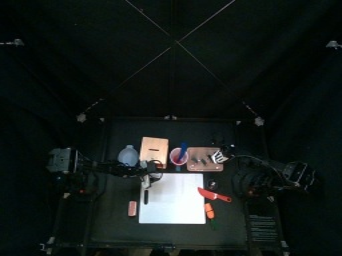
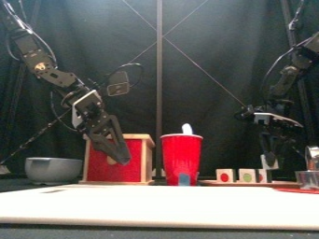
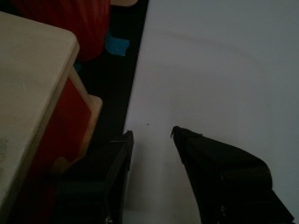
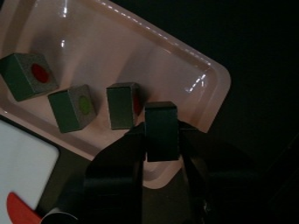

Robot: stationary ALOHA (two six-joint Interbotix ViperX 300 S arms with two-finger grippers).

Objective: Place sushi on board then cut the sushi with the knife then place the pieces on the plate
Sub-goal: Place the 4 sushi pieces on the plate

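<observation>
Three dark green sushi pieces (image 4: 73,109) lie in a row on the pink tray (image 4: 105,35), at the back right of the table (image 1: 205,158). My right gripper (image 4: 160,144) is shut on a fourth sushi piece (image 4: 160,118) just inside the tray's near corner; in the front view it (image 2: 270,161) hangs low over the tray. The red knife (image 1: 214,194) lies at the right edge of the white board (image 1: 174,205). My left gripper (image 3: 152,144) is open and holds nothing, over the board's left edge beside the wooden box (image 3: 30,79).
At the back stand a blue-grey bowl (image 2: 52,169), the wooden box with its red drawer front (image 2: 118,161) and a red cup (image 2: 182,157) with a knife handle sticking out. The board's surface (image 2: 159,207) is bare but for one end of the red knife.
</observation>
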